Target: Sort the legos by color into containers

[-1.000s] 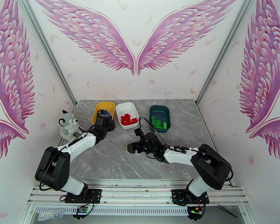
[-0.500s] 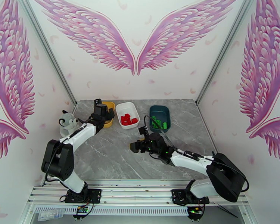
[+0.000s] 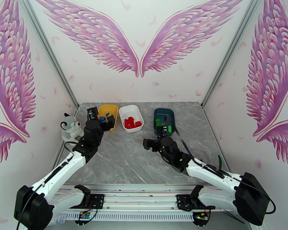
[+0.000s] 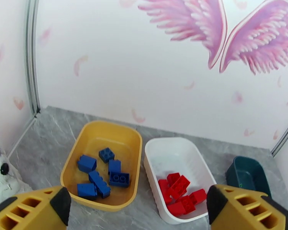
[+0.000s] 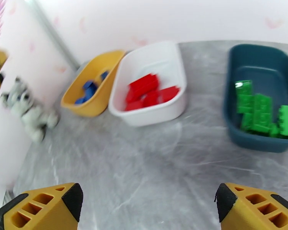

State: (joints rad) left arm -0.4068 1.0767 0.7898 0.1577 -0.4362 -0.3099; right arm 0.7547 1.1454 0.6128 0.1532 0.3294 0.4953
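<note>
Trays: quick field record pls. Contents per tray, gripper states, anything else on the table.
yellow tray: blue legos, about six
white tray: red legos, piled at its near end
teal tray: green legos
order, left to right: yellow, white, teal
mix-ups: none seen, one colour per tray
left gripper: open, empty, by the yellow tray
right gripper: open, empty, over bare table on the near side of the trays
other: husky at the table's left edge
</note>
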